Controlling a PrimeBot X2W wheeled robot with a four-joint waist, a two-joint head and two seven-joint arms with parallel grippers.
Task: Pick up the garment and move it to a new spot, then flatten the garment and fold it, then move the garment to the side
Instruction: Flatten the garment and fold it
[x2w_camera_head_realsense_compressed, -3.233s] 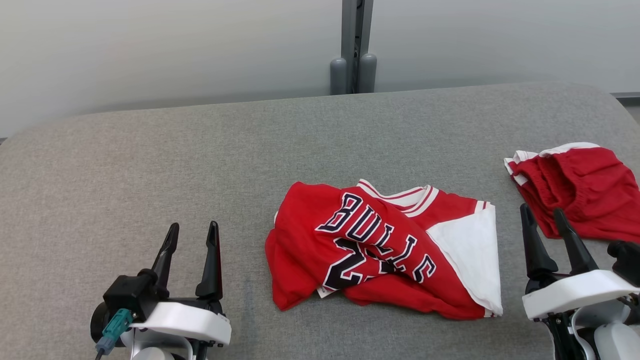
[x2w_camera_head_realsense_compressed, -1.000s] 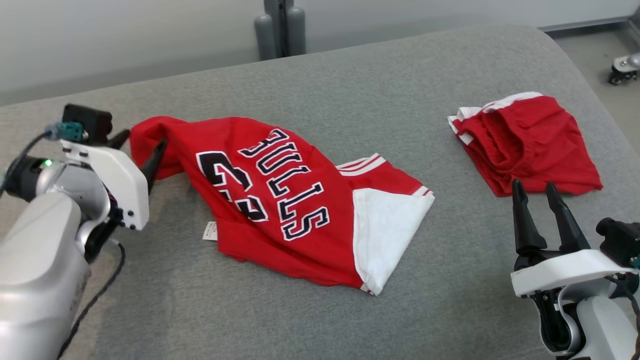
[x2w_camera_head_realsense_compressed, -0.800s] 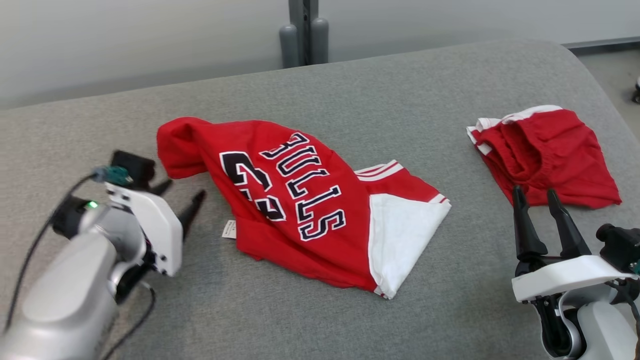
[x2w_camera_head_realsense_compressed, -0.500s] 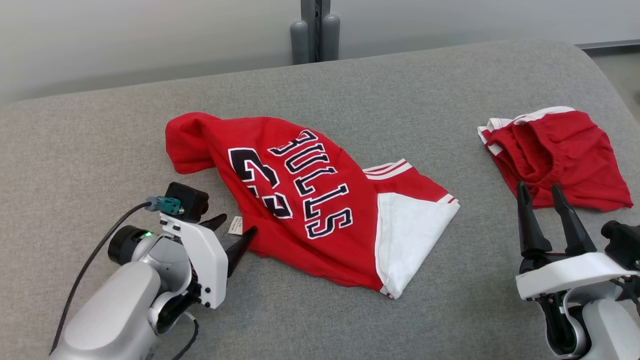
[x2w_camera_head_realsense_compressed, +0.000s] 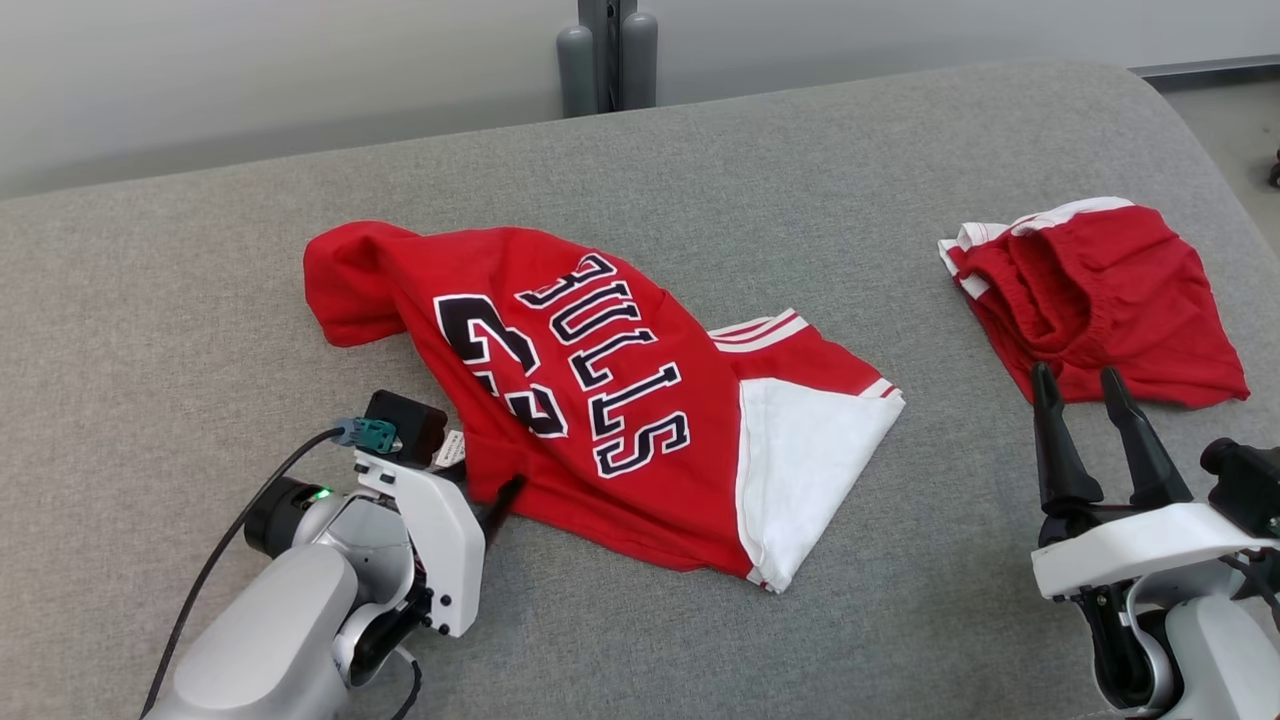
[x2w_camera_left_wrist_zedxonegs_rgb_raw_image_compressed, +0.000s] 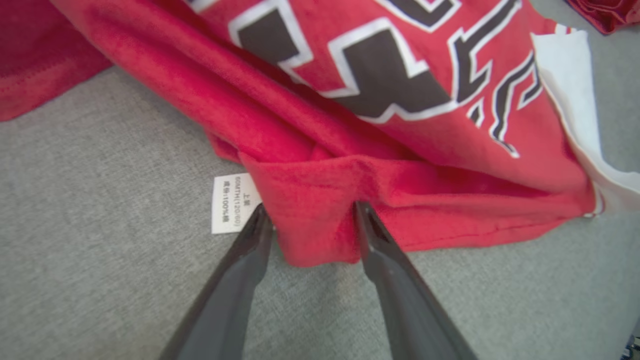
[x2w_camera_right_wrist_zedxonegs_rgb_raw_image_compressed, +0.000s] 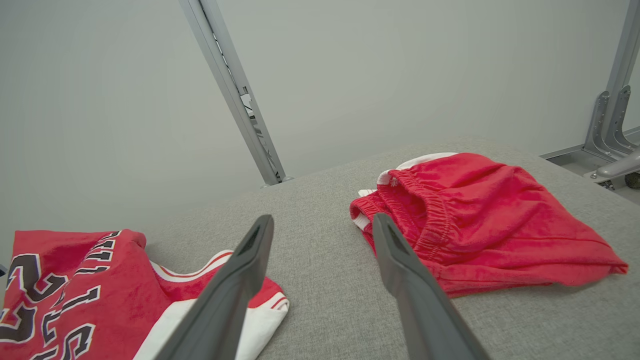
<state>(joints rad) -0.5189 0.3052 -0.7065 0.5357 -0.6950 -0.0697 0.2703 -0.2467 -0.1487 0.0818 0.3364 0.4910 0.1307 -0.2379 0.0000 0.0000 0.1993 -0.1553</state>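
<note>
less than half a second before closing, left gripper (x2w_camera_left_wrist_zedxonegs_rgb_raw_image_compressed: 311, 207) straddles the near hem of the crumpled red fleecy bulls jersey (x2w_camera_head_realsense_compressed: 600, 400) lying mid-way along the grey woven cushion (x2w_camera_head_realsense_compressed: 800, 180), jaws apart, tips touching cloth beside its white label (x2w_camera_left_wrist_zedxonegs_rgb_raw_image_compressed: 230, 202). right gripper (x2w_camera_head_realsense_compressed: 1074, 372) gapes empty near rumpled red shorts (x2w_camera_head_realsense_compressed: 1110, 300).

Red shorts (x2w_camera_head_realsense_compressed: 1110, 300), grey table (x2w_camera_head_realsense_compressed: 200, 250), metal post (x2w_camera_head_realsense_compressed: 598, 50)

Red jersey (x2w_camera_head_realsense_compressed: 600, 400): block lettering (x2w_camera_head_realsense_compressed: 610, 370), dark with white edging, reads "BULLS" across the chest, the first letter partly lost in a fold. Beside it is a number (x2w_camera_head_realsense_compressed: 495, 350) in the same style, first digit "2", second digit creased and not legible. White care label (x2w_camera_left_wrist_zedxonegs_rgb_raw_image_compressed: 231, 202) at the hem: three lines of small dark print, "(120/60)" and "100%" legible, remaining characters too small to read.
</note>
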